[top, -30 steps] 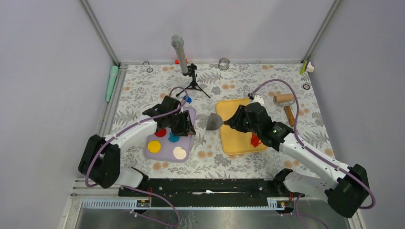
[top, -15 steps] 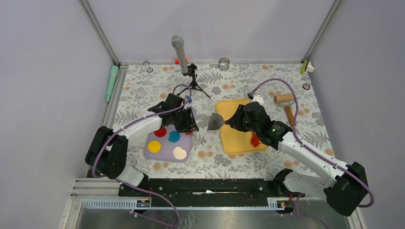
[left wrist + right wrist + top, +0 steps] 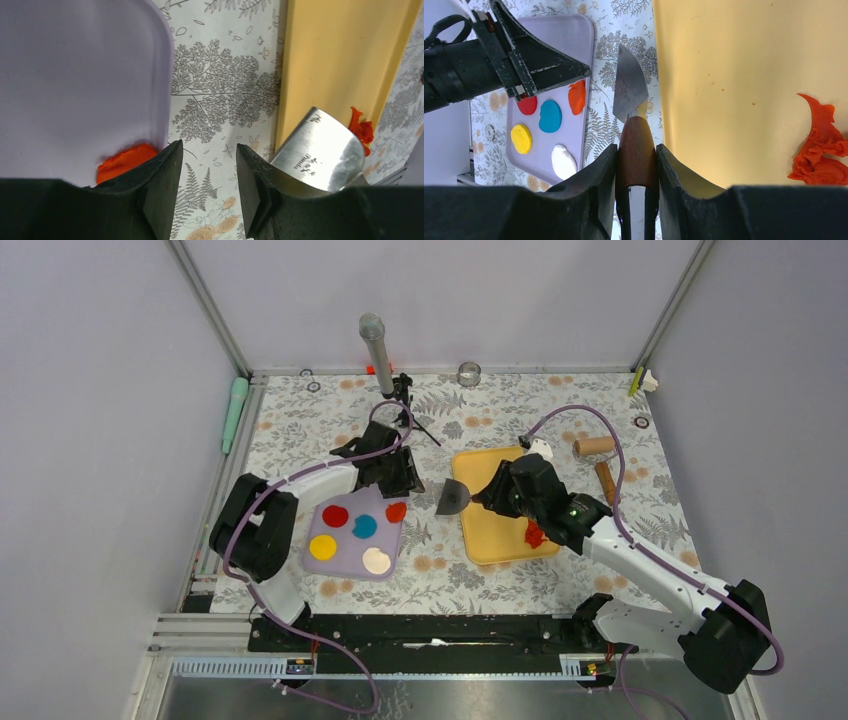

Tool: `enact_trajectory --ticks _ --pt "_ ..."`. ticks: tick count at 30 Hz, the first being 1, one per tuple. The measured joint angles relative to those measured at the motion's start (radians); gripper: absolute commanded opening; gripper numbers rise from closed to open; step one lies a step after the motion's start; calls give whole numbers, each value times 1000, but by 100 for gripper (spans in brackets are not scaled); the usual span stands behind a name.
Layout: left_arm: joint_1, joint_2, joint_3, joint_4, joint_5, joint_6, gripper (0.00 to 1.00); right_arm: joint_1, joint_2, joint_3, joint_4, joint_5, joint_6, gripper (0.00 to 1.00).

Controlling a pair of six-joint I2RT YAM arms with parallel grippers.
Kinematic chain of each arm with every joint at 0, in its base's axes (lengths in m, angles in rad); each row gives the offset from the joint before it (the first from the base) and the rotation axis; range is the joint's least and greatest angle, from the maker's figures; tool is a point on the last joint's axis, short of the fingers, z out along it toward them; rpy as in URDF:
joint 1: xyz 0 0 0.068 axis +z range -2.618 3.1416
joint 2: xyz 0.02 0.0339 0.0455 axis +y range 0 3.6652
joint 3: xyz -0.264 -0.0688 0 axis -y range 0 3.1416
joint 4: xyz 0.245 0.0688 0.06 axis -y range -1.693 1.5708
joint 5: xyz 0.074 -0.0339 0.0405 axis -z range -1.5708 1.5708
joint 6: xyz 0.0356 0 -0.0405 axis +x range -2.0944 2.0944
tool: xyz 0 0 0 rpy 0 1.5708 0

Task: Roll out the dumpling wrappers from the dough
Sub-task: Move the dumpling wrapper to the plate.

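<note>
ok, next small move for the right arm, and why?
Probably carry the wooden-handled steel scraper over the yellow tray to the ragged red clay lump and cut a piece: the right gripper grips the handle, the blade hangs off the tray, and the left gripper stands open and empty.

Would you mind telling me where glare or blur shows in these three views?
Top view: even light, soft shadows, sharp. Left wrist: the knife blade glares, reflecting the cloth's leaf pattern. Right wrist: sharp, faint sheen on the blade, own fingers nearly black.
</note>
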State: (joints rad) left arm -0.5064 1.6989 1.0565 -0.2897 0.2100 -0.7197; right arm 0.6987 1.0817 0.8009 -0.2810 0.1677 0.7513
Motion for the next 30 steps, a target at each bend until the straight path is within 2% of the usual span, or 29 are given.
enact_trajectory --ticks 13,23,30 --pt "22 26 2 7 -53 -6 46 0 -2 0 0 0 2 0" --pt "24 103 13 6 -28 -6 45 0 -2 0 0 0 5 0" --pt "26 103 30 -43 -30 6 45 -1 -2 0 1 0 5 0"
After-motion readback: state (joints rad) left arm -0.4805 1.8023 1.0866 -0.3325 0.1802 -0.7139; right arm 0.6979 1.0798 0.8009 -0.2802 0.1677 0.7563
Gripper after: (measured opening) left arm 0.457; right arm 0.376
